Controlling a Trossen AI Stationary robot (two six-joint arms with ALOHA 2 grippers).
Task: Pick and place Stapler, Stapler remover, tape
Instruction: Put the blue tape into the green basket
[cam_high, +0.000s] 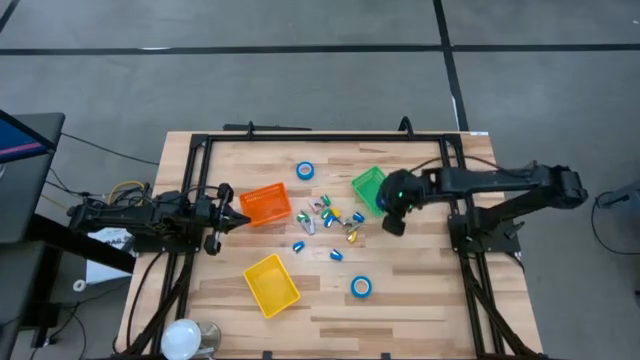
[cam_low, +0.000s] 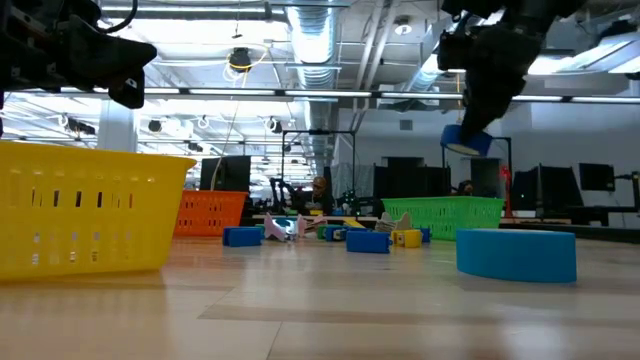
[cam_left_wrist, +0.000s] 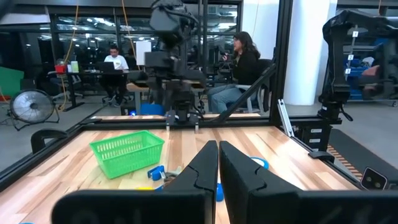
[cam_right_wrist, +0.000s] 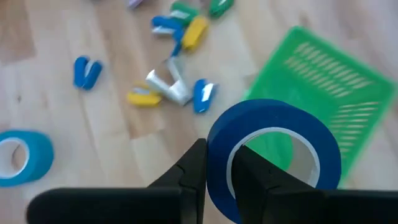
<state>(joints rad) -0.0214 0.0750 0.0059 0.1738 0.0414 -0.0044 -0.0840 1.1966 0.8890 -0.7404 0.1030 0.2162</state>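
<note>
two dark, near-black arms built of blocky jointed segments. matte black wedge-shaped fingers (cam_left_wrist: 214, 174) on the left gripper (cam_high: 240, 217), stepped along their inner edges. same angular black fingers (cam_right_wrist: 189, 171) on the right gripper (cam_high: 394, 226). small green light on the right arm's wrist. bundled cables at the left arm's base.

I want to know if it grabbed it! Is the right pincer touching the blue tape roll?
Touching. The right wrist view shows the right pincer pinching the wall of the blue tape roll.
</note>
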